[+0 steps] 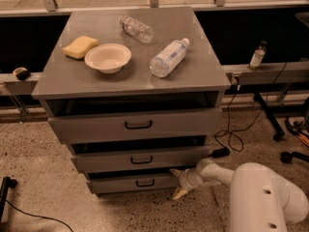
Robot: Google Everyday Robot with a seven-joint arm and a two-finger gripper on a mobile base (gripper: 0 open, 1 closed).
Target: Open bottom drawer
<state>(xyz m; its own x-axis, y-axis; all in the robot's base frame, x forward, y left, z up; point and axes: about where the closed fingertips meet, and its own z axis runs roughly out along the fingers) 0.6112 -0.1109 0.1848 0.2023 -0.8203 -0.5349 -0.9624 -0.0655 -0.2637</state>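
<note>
Low near the speckled floor, cream two-finger pincer (176, 182) at the right end of the narrow grey metal bottom drawer (116, 184). Spread wide, gripping nothing, upper tip at the drawer front's top edge, in from its right corner. Lowest of three fronts, with small black loop handle (145, 182) at centre and a dark gap above. On the grey metal surface (58, 81) up top: yellow sponge (79, 46), white round bowl (107, 57), small clear plastic bottle (136, 29) and larger clear plastic bottle (168, 58), both lying on their sides.
</note>
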